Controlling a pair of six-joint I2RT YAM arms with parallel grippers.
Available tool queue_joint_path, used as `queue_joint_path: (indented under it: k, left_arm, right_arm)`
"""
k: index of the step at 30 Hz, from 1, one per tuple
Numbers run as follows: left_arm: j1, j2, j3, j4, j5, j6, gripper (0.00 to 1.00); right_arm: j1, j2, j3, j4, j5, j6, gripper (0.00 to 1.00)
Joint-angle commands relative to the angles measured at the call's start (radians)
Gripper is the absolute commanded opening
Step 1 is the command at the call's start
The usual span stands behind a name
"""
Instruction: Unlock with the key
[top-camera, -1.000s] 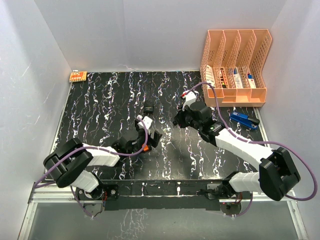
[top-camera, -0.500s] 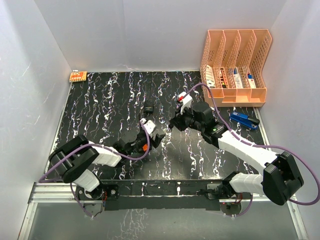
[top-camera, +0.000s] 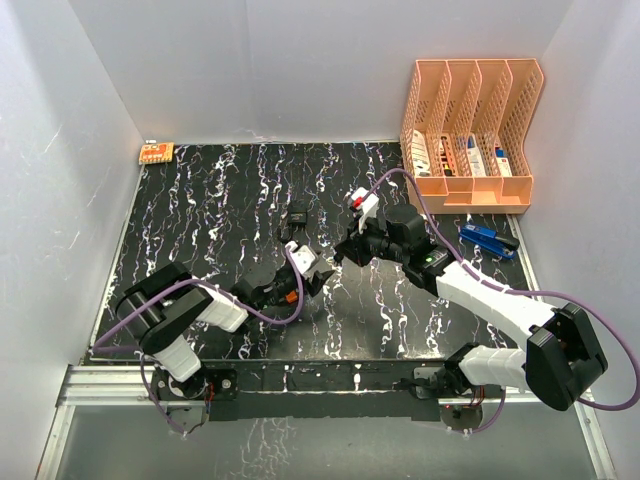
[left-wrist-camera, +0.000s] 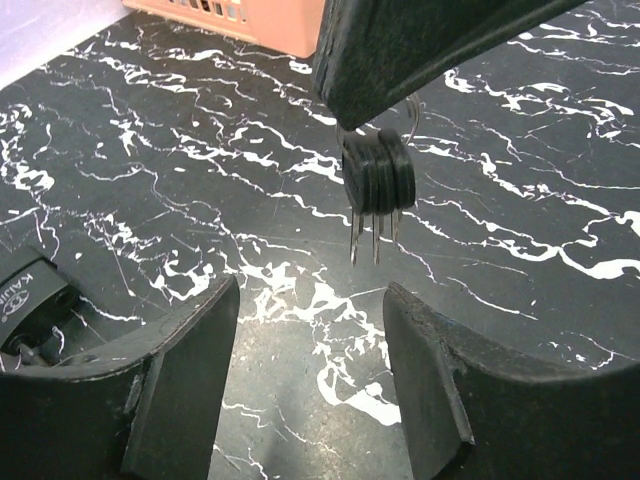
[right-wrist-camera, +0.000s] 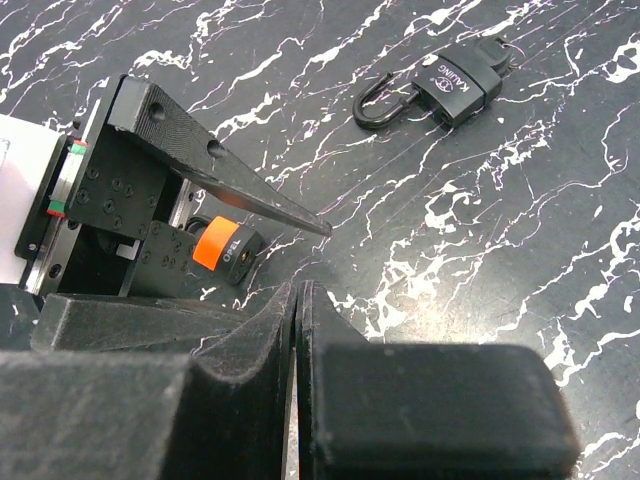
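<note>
A black padlock (top-camera: 297, 215) lies on the black marbled table; in the right wrist view (right-wrist-camera: 455, 85) its shackle points left, and its corner shows at the left edge of the left wrist view (left-wrist-camera: 25, 300). My right gripper (top-camera: 347, 250) is shut (right-wrist-camera: 298, 288) on a bunch of keys (left-wrist-camera: 377, 182), which hangs blades down above the table. The keys are hidden in the right wrist view. My left gripper (top-camera: 315, 274) is open and empty (left-wrist-camera: 312, 290), low over the table, facing the keys. Its fingers (right-wrist-camera: 220, 170) show in the right wrist view.
An orange file organizer (top-camera: 470, 130) stands at the back right, its base visible in the left wrist view (left-wrist-camera: 260, 12). A blue tool (top-camera: 487, 238) lies in front of it. A small orange item (top-camera: 156, 153) sits at the back left corner.
My left gripper has reached a little right toward the hanging keys. My right gripper has shifted slightly left with the keys.
</note>
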Motion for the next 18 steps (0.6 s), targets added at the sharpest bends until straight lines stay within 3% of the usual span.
queue_joint_path:
  k: [1,4,10,14,15,18]
  left_arm:
    - [0.004,0.005,0.012,0.098,0.063,0.015,0.55]
    - [0.003,0.012,0.02,0.1,0.079,0.019,0.46]
    - [0.003,0.034,0.036,0.1,0.095,0.017,0.44]
    - [0.004,0.046,0.04,0.106,0.094,0.011,0.36]
    - [0.004,0.042,0.038,0.102,0.08,0.006,0.38]
    - [0.004,-0.006,0.008,0.082,-0.033,-0.022,0.6]
  right_arm:
    - [0.002,-0.033,-0.01,0.043,-0.033,-0.023,0.0]
    - [0.002,-0.03,-0.01,0.043,-0.039,-0.023,0.0]
    - [0.002,-0.03,-0.015,0.045,-0.052,-0.02,0.0]
    - [0.002,-0.031,-0.018,0.051,-0.02,0.002,0.0]
    - [0.002,-0.028,-0.016,0.052,0.007,0.026,0.0]
    - [0.001,0.001,0.005,0.04,0.103,0.123,0.0]
